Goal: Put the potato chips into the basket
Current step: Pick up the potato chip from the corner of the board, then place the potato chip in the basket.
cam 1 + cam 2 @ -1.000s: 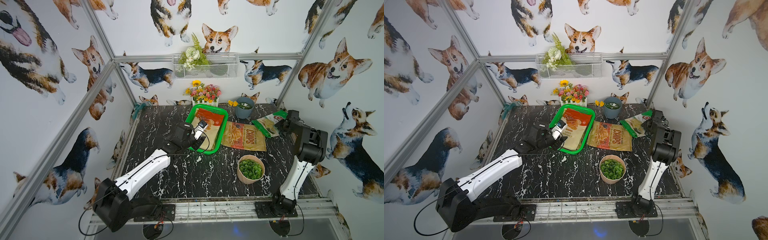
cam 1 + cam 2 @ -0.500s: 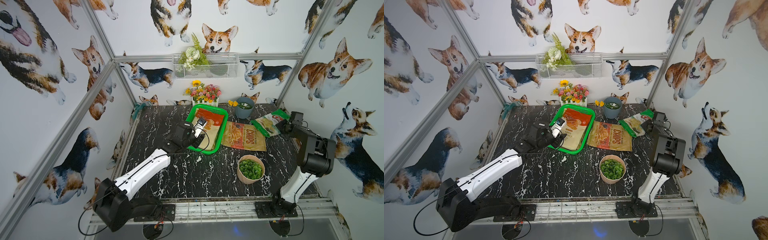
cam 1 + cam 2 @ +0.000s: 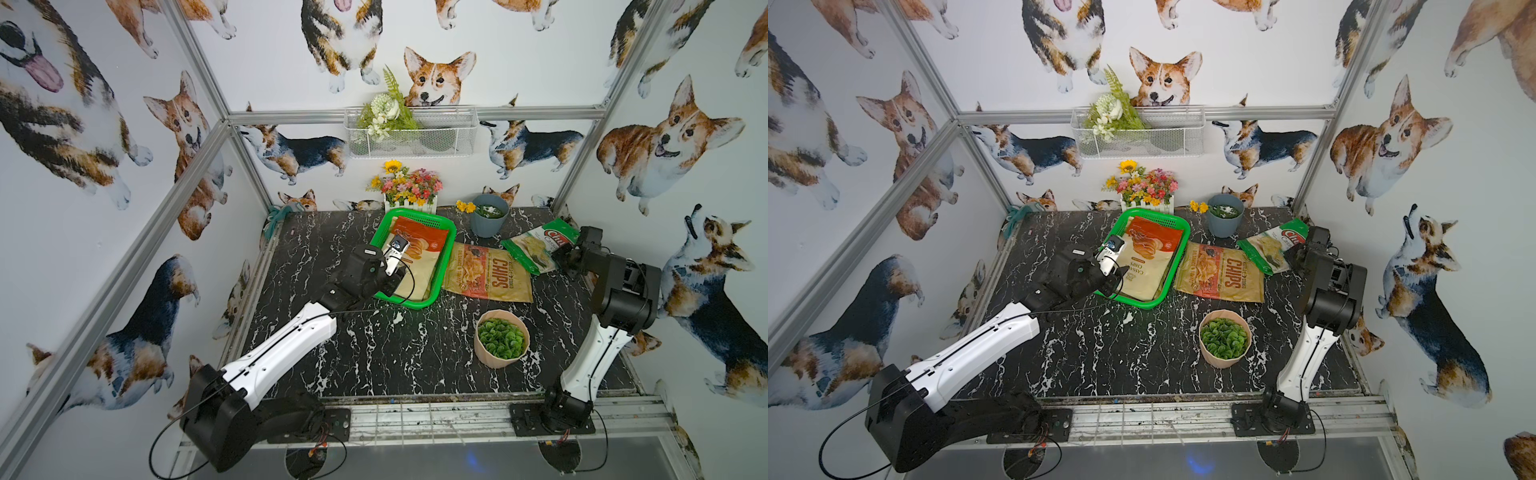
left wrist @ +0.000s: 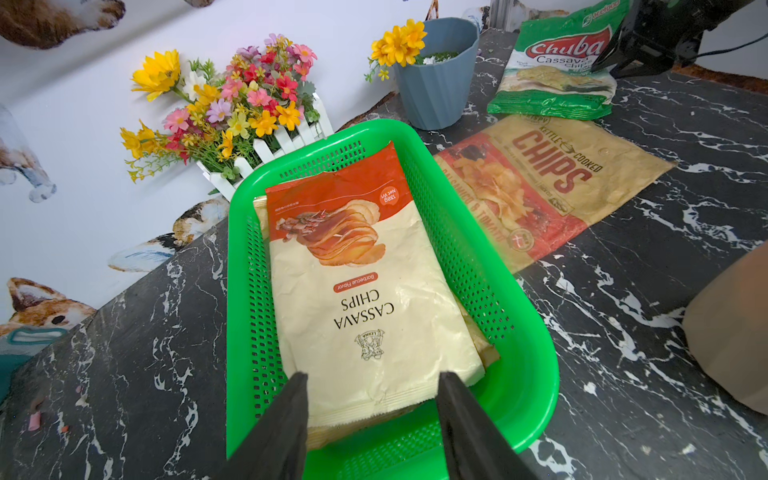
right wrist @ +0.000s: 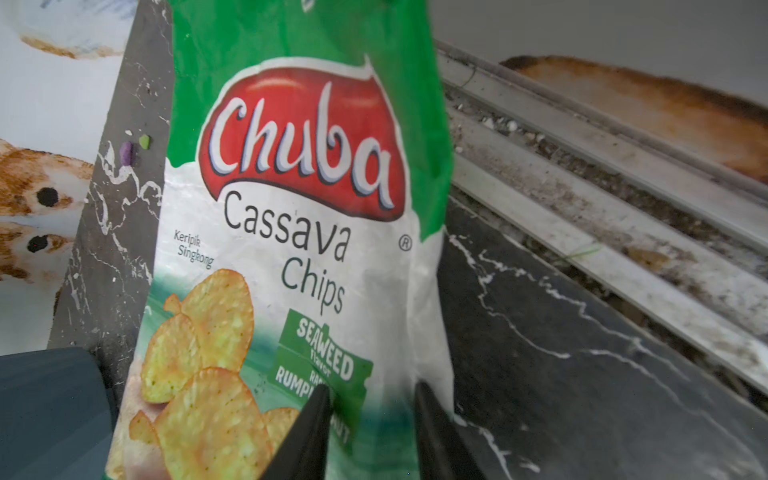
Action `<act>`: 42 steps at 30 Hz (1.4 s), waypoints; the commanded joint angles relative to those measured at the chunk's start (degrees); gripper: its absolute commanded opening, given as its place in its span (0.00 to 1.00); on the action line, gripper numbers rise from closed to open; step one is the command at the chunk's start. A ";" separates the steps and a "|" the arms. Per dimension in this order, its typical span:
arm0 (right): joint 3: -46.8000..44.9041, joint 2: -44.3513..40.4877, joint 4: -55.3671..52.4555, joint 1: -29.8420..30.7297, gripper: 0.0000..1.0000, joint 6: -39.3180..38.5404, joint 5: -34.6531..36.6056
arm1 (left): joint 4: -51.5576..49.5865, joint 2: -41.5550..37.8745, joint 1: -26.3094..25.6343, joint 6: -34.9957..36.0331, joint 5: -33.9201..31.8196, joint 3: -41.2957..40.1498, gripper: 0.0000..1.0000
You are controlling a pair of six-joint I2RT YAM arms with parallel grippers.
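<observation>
As the Chuba bag (image 5: 291,249) looks light and slippery, pinch its edge; right gripper (image 5: 372,386) hold unclear; left gripper (image 4: 374,375) half-open, empty

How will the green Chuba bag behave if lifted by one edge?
Likely floppy: the bag is thin, creased film, so it should sag from an edge hold. Probably light for its size, since its print reads Cassava Chips. The glossy surface suggests it could slip, and a hard pinch may crush the contents.

Beige leaf pot (image 3: 501,338), grey-blue pot (image 3: 489,220), seemingly artificial flowers (image 3: 409,189) behind
</observation>
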 commanded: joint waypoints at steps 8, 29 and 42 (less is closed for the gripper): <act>-4.87 -12.57 1.13 0.39 0.00 1.57 -3.51 | 3.16 -0.16 0.03 -1.17 -0.82 -0.47 0.54; 1.96 -35.89 0.82 20.81 0.00 -1.02 2.16 | 7.86 -2.08 0.03 -2.14 -10.94 -1.12 0.54; 12.76 -28.82 1.47 44.34 0.00 -1.96 -4.07 | 17.93 -11.47 1.37 -3.60 -26.68 -7.29 0.53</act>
